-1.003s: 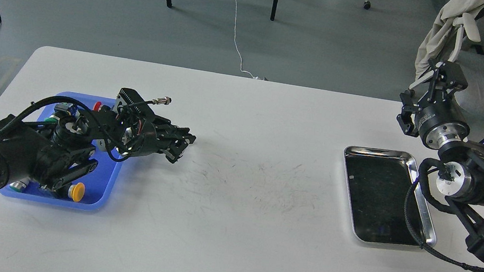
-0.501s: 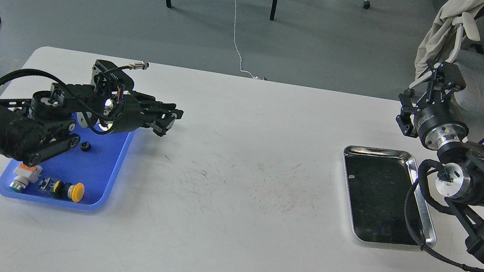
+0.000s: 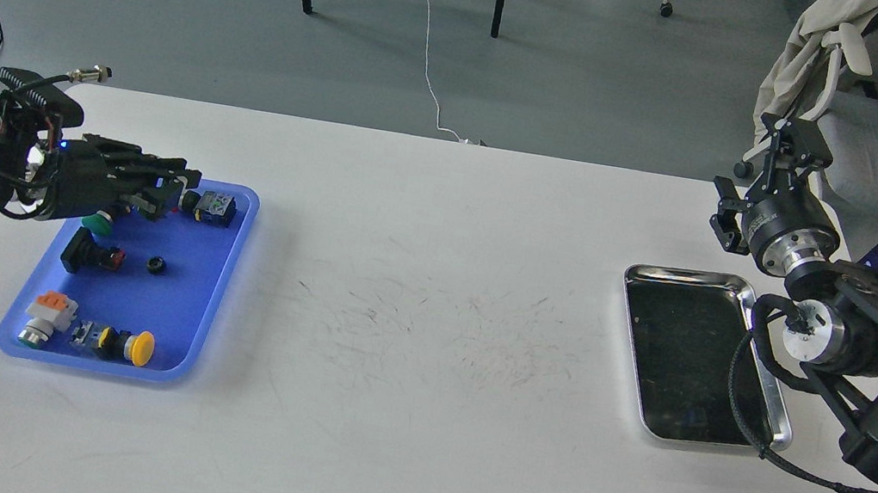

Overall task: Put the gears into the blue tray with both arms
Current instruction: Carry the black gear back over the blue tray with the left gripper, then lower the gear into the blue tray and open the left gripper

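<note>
Lying on white worktop: blue tray at left, steel tray at right, well apart. Resting inside blue tray: one gear, small and black, near the middle, touching nothing else. Sharing the tray: red-tipped black switch just left of the gear; green-capped switch partly under the left tool; black switch at the far right corner; yellow-capped switch and grey-and-orange switch along the near rim. Hanging over the tray's far left corner: left tool, reaching in from the left edge, fingers lying close together, dark against dark, so spread or pressed together cannot be told; nothing seen pinched. Standing raised beyond the worktop's far right corner: right tool, pointing up and away, seen end-on, fingers spread apart, open. Showing dark inside: steel tray, with no gear discernible there.
</note>
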`<state>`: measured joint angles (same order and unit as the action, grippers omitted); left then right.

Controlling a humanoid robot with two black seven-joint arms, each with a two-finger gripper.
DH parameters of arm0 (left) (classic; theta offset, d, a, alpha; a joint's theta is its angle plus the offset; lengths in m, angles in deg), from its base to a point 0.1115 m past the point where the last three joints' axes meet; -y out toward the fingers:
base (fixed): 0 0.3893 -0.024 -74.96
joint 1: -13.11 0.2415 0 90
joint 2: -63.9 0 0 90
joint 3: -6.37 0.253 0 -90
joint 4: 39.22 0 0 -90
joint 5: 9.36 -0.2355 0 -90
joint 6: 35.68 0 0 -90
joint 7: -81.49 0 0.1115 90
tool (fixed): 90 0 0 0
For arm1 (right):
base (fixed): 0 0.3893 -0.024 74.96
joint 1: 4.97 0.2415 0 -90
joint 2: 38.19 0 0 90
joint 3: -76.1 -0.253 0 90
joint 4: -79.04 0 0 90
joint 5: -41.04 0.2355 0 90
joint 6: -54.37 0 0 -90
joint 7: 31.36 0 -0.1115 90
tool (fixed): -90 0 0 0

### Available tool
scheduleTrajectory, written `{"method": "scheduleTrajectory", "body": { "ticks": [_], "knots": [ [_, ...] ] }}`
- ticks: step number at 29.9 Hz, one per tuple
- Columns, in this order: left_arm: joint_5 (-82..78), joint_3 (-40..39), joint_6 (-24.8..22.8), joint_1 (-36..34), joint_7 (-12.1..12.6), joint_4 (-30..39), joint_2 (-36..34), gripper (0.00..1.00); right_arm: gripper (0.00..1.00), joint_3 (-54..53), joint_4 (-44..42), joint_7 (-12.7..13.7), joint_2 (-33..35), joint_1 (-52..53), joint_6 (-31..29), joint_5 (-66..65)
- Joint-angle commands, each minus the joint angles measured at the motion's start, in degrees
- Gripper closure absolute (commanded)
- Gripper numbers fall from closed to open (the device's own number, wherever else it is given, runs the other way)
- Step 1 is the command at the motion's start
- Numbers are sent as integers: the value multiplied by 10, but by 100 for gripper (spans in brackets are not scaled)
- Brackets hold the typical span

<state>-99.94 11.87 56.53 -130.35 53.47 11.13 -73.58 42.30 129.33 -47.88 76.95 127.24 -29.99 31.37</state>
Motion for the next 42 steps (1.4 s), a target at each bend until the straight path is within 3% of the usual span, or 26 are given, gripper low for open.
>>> {"method": "scheduleTrajectory", "body": {
  "ticks": [1, 18, 42],
  "knots": [
    [2, -3, 2, 31, 0, 6, -30, 92, 2, 1, 0, 0, 1, 0, -1, -1],
    [71, -3, -1, 103, 0, 91, -84, 92, 2, 15, -9, 1, 1, 2, -3, -9],
    [74, -6, 0, 122, 0, 97, -67, 90, 2, 16, -8, 1, 2, 2, -4, -9]
  ]
}}
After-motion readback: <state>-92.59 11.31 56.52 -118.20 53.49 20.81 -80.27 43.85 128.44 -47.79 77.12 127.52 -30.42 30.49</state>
